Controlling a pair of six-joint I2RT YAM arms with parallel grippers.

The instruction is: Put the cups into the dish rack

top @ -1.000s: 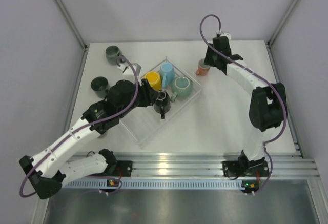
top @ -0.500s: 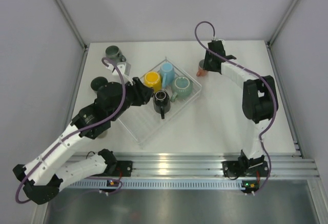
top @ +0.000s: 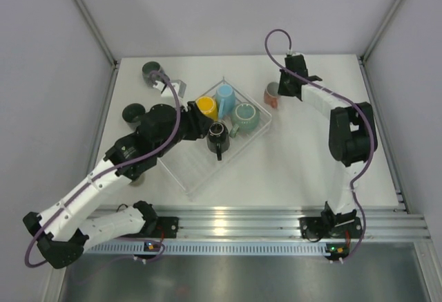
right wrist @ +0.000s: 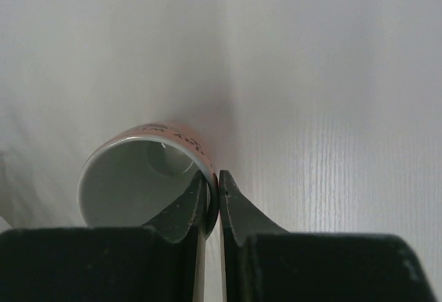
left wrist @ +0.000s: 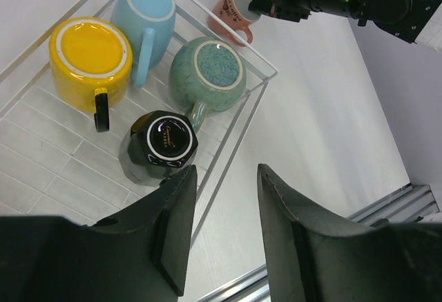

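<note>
Four colourful ceramic mugs (top: 244, 115) sit in clear plastic dish rack (top: 197, 172). Right gripper (right wrist: 214, 177) pinches salmon pink mug (top: 271, 94) rim; left gripper (left wrist: 224, 171) spread, empty. Dark grey-green mug (top: 152, 72), another dark mug (top: 133, 113) not loaded.

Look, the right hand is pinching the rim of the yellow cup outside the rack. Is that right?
No, not yellow: the right hand is pinching the rim of the pink cup outside the rack. The right wrist view shows it.
</note>
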